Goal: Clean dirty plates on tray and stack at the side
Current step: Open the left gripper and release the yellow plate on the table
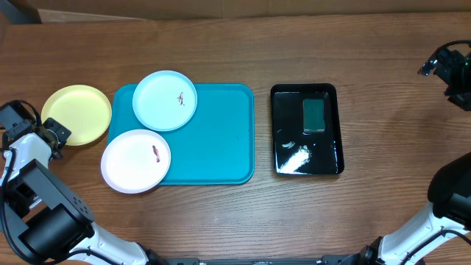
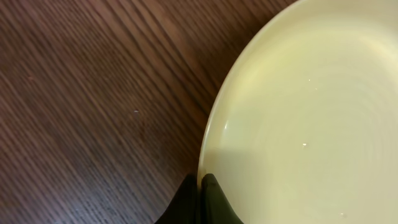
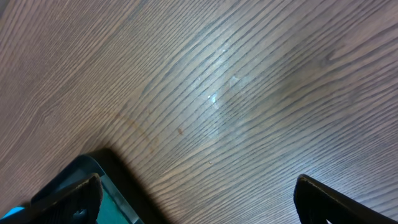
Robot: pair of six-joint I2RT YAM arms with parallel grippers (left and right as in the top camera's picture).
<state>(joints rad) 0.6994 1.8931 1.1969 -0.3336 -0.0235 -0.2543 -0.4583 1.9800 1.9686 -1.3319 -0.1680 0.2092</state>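
L gripper (image 2: 200, 183) pinched shut on rim of yellow plate (image 1: 76, 114), on table (image 1: 368, 221) at 9 o'clock of tray (image 1: 213, 140). On tray: blue plate (image 1: 165, 100) at 11, white plate (image 1: 135, 160) at 8. R gripper (image 3: 198, 194) wide open, holds nothing.

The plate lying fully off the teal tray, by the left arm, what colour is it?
The plate is pale yellow, clearest in the overhead view.
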